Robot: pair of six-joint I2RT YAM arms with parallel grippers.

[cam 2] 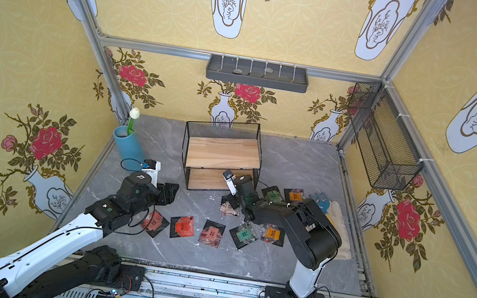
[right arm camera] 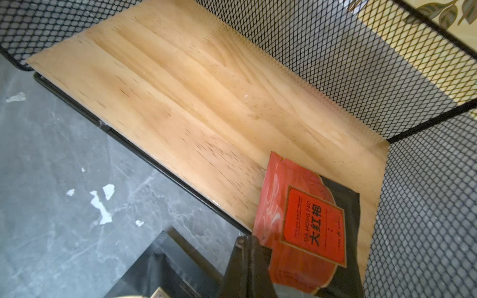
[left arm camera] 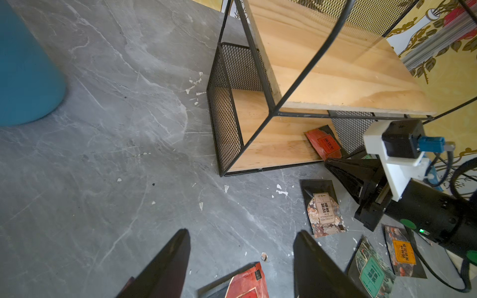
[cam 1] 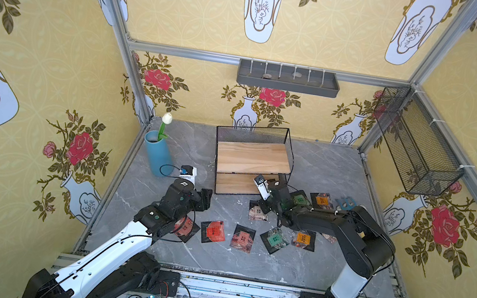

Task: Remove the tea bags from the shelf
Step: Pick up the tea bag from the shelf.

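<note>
The shelf (cam 1: 252, 158) (cam 2: 223, 154) stands at the back middle of the table, and its top board is bare. One red tea bag (right arm camera: 309, 219) (left arm camera: 325, 143) lies at the front right corner of the lower board (right arm camera: 180, 103). My right gripper (right arm camera: 247, 245) (cam 1: 278, 183) is shut on that bag's near corner. Several more tea bags lie on the table in front of the shelf: red ones (cam 1: 213, 231), a green one (cam 1: 274, 239), an orange one (cam 1: 302, 239) and a beige one (left arm camera: 324, 214). My left gripper (left arm camera: 242, 233) (cam 1: 206, 198) hangs open over the table, just beyond a red sachet (left arm camera: 247, 282).
A blue vase (cam 1: 157, 153) with a white tulip stands left of the shelf. A grey tray (cam 1: 289, 78) hangs on the back wall and a black mesh basket (cam 1: 416, 142) on the right wall. A pale cloth (cam 2: 338, 224) lies at the table's right edge.
</note>
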